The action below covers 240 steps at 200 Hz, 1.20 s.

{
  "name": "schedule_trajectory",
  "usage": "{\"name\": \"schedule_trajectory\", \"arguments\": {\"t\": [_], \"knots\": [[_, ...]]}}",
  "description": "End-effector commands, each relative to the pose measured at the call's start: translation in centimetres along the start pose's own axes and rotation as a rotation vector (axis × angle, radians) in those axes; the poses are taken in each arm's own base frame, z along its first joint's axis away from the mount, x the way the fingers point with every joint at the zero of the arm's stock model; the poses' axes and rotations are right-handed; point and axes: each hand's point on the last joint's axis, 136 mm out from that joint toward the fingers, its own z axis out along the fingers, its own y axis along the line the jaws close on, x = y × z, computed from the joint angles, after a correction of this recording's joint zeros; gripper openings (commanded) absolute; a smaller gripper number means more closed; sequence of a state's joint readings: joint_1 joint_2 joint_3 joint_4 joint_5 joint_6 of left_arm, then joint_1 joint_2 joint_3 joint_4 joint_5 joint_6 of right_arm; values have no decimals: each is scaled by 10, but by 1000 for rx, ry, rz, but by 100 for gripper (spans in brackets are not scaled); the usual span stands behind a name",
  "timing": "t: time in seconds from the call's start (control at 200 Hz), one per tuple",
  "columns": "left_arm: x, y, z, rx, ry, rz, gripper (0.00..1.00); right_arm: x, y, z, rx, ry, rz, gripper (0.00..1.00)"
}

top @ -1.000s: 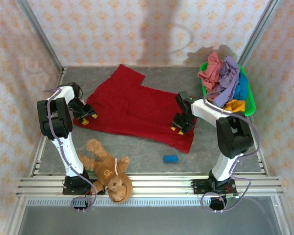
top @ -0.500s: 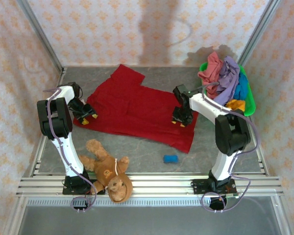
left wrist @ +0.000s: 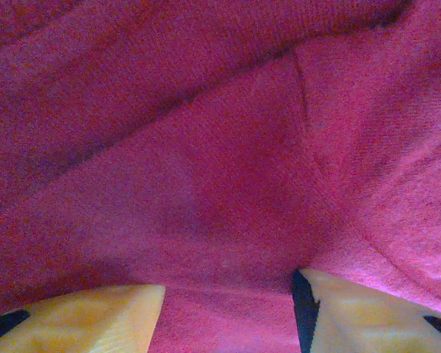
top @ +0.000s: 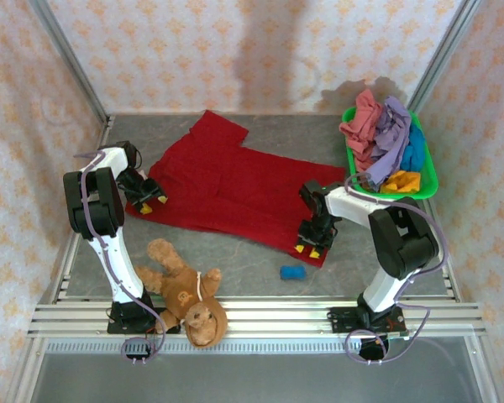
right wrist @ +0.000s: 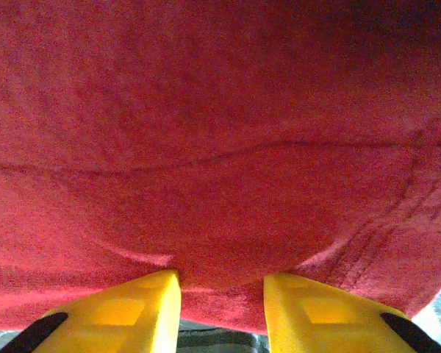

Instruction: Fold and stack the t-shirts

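A dark red t-shirt [top: 227,189] lies spread flat across the middle of the table. My left gripper [top: 151,201] rests on its left edge, jaws apart, with flat red cloth [left wrist: 206,147] lying between the yellow fingertips [left wrist: 95,312]. Over the shirt's near right corner my right gripper [top: 311,245] is also open. In the right wrist view the hem of the shirt [right wrist: 206,147] runs across the gap of that gripper [right wrist: 222,283], with grey table just below. More t-shirts are heaped at the back right: salmon pink [top: 363,122], lavender [top: 391,134], teal [top: 414,151] and orange-yellow [top: 401,180].
The heap fills a bright green basket [top: 433,176] against the right wall. A brown teddy bear [top: 185,294] lies at the near edge by the left arm's base. A small blue object [top: 292,272] sits on the table just in front of the shirt's right corner.
My right gripper slid away over the shirt, then came back toward me to its near right corner. The left gripper stayed put.
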<state>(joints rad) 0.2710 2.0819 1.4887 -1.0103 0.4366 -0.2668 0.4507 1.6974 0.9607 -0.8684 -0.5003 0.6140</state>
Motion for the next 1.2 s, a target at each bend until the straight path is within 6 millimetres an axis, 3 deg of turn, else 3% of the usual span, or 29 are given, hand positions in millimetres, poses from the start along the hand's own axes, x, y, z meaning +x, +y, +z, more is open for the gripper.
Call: {"name": "schedule_trajectory", "arguments": {"t": [0.0, 0.115, 0.245, 0.31, 0.47, 0.556, 0.756, 0.996, 1.196], "knots": [[8, 34, 23, -122, 64, -18, 56, 10, -40, 9, 168, 31, 13, 34], [3, 35, 20, -137, 60, -9, 56, 10, -65, 0, 295, 0, 1, 34], [0, 35, 19, -144, 67, 0, 56, 1, -73, -17, 373, -55, -27, 35], [1, 33, 18, -132, 65, -1, 56, 0, -63, -24, 340, -56, -49, 35], [10, 19, 5, -76, 39, 12, 56, 0, -13, -46, 93, -97, -57, 35], [12, 6, -9, -45, 6, 30, 56, 2, 1, -45, 20, -75, -44, 36], [5, -23, -25, -28, -32, 78, 56, -6, 6, -29, -8, -80, -14, 35], [-11, -62, -30, -20, -65, 137, 56, -23, 17, -55, -26, -182, -7, 35], [-35, -88, -24, -10, -110, 148, 56, -42, 19, -45, -14, -197, 21, 35]]}}
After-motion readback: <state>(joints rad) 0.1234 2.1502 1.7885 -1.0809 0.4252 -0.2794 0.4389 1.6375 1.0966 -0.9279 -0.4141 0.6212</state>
